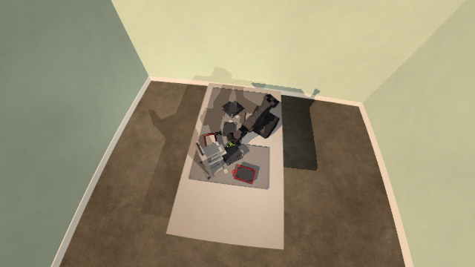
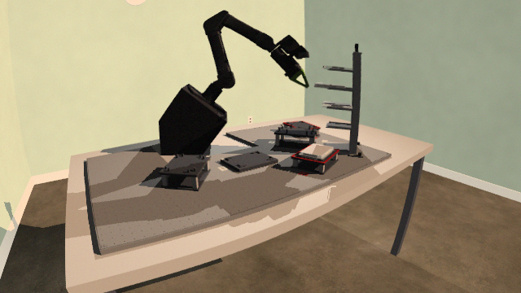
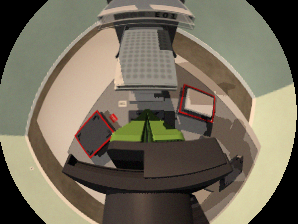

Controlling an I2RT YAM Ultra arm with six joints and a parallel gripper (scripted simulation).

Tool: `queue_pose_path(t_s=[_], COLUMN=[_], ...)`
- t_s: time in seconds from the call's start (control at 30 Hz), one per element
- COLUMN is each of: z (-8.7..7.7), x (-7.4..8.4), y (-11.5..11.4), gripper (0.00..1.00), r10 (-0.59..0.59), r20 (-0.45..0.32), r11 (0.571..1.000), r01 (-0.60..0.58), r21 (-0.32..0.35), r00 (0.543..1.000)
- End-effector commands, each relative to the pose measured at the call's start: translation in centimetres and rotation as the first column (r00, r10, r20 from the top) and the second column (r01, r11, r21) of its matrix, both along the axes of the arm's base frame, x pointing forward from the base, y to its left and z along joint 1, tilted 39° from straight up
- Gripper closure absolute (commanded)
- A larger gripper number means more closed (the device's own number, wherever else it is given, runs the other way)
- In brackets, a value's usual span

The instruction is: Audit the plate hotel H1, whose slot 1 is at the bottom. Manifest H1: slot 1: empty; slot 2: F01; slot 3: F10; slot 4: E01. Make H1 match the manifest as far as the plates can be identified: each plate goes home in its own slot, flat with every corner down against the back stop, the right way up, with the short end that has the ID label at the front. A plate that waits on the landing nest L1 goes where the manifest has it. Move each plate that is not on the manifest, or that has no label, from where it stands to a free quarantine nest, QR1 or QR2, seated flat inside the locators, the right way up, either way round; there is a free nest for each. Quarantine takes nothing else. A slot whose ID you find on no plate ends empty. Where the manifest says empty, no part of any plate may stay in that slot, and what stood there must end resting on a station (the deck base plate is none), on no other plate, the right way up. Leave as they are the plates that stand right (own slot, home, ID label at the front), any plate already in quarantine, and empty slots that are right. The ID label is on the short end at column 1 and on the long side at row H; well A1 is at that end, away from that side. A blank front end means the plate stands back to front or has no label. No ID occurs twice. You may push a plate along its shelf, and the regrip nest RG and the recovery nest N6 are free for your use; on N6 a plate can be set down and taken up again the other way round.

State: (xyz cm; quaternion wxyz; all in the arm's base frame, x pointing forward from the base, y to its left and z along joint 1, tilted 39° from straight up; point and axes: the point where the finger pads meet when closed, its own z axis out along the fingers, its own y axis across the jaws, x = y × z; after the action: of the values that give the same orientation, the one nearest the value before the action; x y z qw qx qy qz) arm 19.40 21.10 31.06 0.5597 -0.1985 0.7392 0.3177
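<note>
The plate hotel H1 [image 2: 355, 102] stands at the right end of the deck, with four thin shelves on a dark post; it also shows in the top view [image 1: 214, 157]. In the wrist view a grey plate with wells [image 3: 143, 59] lies on a hotel shelf below the top shelves [image 3: 147, 12]; I can read the label E01 above it. My gripper [image 2: 302, 80] hangs in the air left of the upper shelves and apart from them. Its green fingers [image 3: 148, 129] are shut and hold nothing.
A red-edged nest holds a pale plate [image 2: 315, 155] next to the hotel's foot. A second red-edged nest [image 2: 297, 129] behind it looks empty. A flat dark nest [image 2: 248, 160] and a raised dark nest [image 2: 183, 171] stand further left. The arm's base [image 2: 191, 120] is behind them.
</note>
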Motion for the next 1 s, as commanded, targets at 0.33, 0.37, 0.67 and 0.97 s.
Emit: queue_pose_path(t_s=[0.33, 0.37, 0.67, 0.97], z=[3.2, 2.9, 3.0, 3.2], x=[0.4, 0.7, 1.2, 1.6], y=[-0.2, 0.1, 0.5, 0.7], gripper=[1.0, 1.0, 1.0, 1.0], r10=[-0.006, -0.005, -0.005, -0.005], r20=[0.052, 0.042, 0.039, 0.037], r11=[0.998, 0.999, 0.999, 0.999], r01=[0.003, 0.003, 0.003, 0.003], r21=[0.056, 0.045, 0.039, 0.038], r00=[0.999, 0.999, 0.999, 0.999])
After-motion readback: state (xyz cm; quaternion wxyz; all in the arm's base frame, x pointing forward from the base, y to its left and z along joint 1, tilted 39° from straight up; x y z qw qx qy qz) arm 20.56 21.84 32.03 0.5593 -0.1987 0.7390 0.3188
